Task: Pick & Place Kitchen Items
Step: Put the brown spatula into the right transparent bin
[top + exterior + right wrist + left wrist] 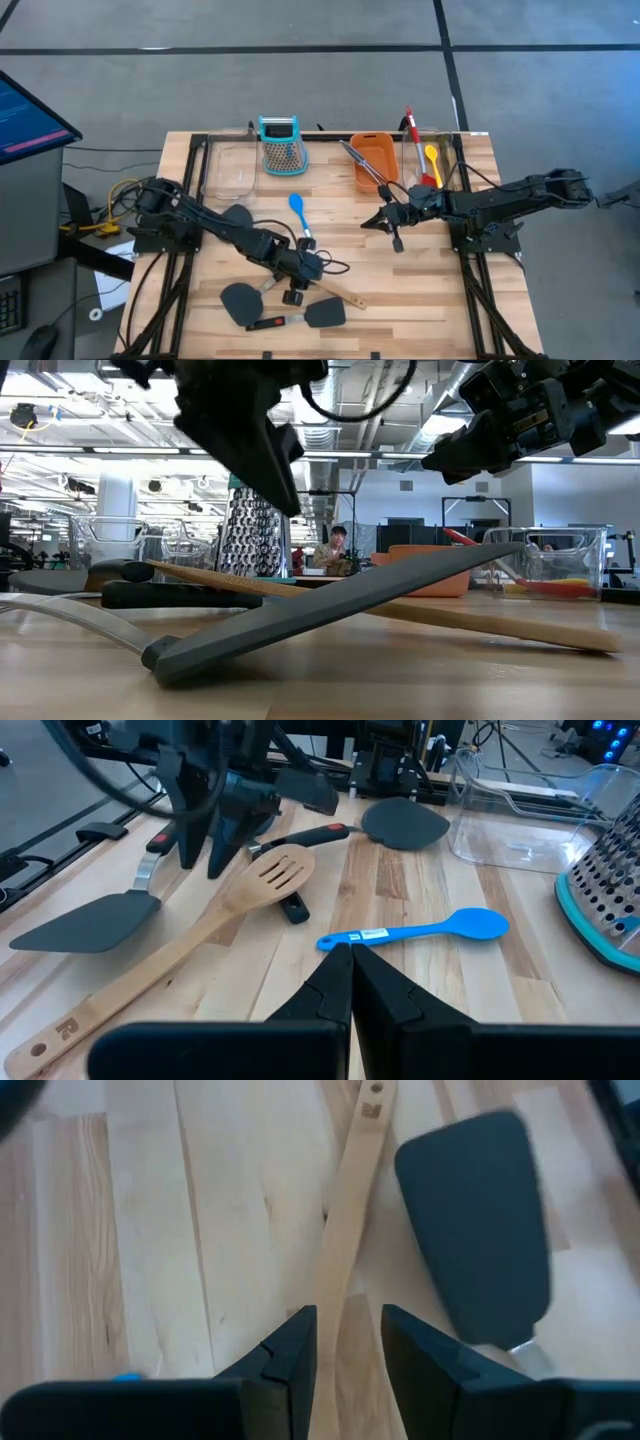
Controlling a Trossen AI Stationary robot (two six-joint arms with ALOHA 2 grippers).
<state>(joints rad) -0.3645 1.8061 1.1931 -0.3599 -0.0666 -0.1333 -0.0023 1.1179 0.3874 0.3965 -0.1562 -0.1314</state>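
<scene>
Above the wooden surface [420, 290]: left pincer [345, 1355] part-open, over the wooden slotted turner [200, 925] handle, black spatula [480, 1230] just beside. Right pincer [350, 982] shut, empty, hovering near the blue spoon [420, 932].

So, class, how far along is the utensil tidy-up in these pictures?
Done: the red spoon and yellow spoon lie in the clear bin, and the tongs lie across the orange tub.
In hand: nothing yet; the left gripper, part-open, hovers above the turner handle. The right gripper hovers shut near the tub.
Left: the turner, the blue spoon and three black spatulas on the table.
</scene>
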